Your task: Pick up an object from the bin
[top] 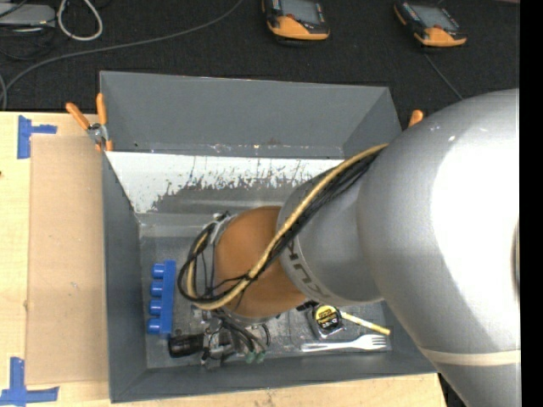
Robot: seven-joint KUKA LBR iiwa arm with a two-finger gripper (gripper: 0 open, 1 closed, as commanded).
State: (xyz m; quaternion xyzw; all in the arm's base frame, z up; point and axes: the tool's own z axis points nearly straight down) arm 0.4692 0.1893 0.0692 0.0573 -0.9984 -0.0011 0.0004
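Observation:
My gripper point(222, 337) reaches down near the front of the bin floor, left of the middle, largely hidden under the arm's orange cover. Just left of it lies a small black thing point(181, 344), touching or nearly touching the gripper. Further left, a blue plastic block with round studs point(161, 298) lies along the bin's left wall. A bit of green point(255, 357) shows at the gripper's lower right.
A yellow and black tape measure point(326, 317) lies right of the gripper, with a white plastic fork point(349, 343) and a thin wooden stick point(366, 321) beside it. The arm and its cables cover the bin's middle and right.

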